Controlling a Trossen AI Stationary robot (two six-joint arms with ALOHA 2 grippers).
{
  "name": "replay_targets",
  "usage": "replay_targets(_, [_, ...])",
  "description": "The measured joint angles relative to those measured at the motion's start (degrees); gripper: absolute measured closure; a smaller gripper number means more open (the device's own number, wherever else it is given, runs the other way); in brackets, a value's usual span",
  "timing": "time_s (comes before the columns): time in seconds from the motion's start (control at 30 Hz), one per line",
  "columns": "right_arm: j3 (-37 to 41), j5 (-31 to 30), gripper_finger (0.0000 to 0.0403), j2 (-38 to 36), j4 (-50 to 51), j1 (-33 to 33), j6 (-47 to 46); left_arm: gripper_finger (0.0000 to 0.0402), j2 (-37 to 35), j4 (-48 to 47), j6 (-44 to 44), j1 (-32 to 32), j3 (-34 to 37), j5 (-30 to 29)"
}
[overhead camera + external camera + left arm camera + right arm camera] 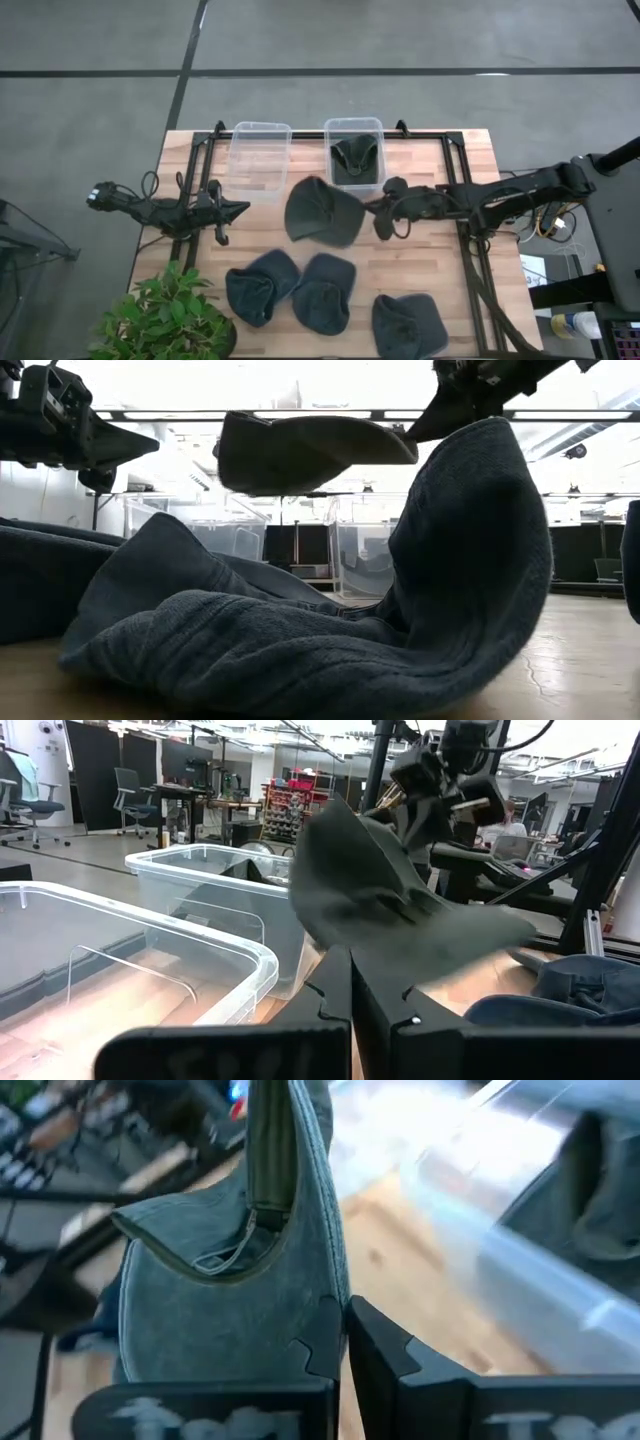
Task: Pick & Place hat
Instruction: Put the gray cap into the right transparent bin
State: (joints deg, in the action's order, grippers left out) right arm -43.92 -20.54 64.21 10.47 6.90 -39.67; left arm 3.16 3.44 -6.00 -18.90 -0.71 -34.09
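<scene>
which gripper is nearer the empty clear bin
Left. The left gripper waits shut just beside the empty bin, by its near corner. The right gripper holds a hat farther off, below the bin with a hat.

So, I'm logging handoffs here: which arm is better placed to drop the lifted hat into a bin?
The right. Its gripper is shut on the raised hat, next to the bin that already holds a hat. The left gripper hangs shut and empty beside the empty bin.
</scene>
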Motion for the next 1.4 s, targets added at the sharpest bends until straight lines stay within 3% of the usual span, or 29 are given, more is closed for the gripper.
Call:
replay_targets(0.7, [-0.04,-40.55,0.0395,-5.20,10.31,-0.53,-18.46,0.0402,-0.01,0.00,-0.01,0.02,-0.02,0.00])
replay_targets(1.2, [-0.04,-40.39,0.0395,4.60,9.97,-5.60,-23.63,0.0402,0.00,0.00,-0.02,0.02,-0.02,0.00])
replay_targets(1.4, [-0.04,-37.03,0.0392,8.57,9.50,-7.40,-25.83,0.0402,-0.02,0.00,0.00,-0.02,-0.02,0.00])
